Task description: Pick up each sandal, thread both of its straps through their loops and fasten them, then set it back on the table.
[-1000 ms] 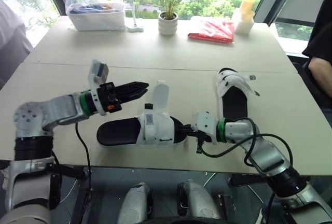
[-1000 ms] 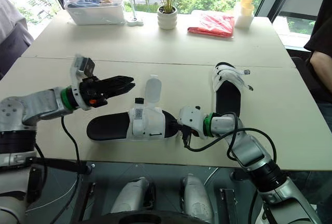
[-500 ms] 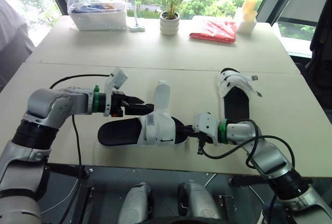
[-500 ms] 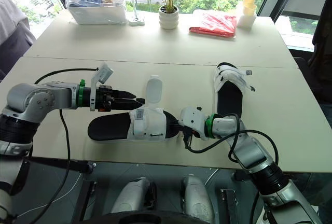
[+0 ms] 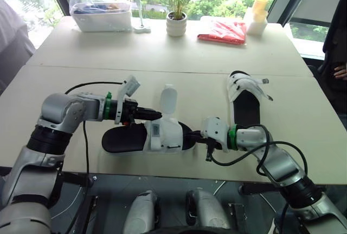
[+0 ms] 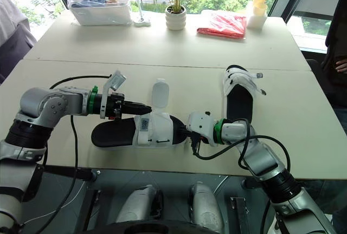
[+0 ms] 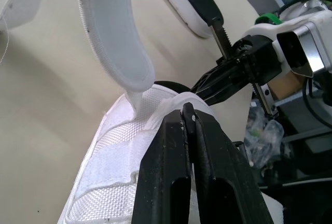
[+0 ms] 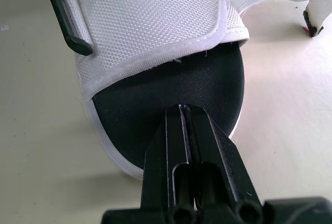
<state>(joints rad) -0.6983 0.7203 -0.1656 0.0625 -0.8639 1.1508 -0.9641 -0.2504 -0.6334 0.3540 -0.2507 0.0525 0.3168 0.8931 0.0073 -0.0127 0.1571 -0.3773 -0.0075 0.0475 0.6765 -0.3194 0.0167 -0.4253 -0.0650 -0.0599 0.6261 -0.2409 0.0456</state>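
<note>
The left hand (image 5: 152, 116) has come down, fingers now pressed together, tips at the black-soled sandal with a white mesh upper (image 5: 157, 135) lying lower centre on the pale worktop (image 5: 81, 82). Whether they pinch fabric, I cannot tell. The right hand (image 5: 196, 136), fingers together, stays against its toe. The loose white strap (image 5: 168, 101) stands unthreaded; fastening seems about to begin.

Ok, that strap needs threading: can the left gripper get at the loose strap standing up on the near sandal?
Probably yes. The left gripper sits shut at the upper of the near sandal, right beside the loose strap, with nothing between them; it must open first.
</note>
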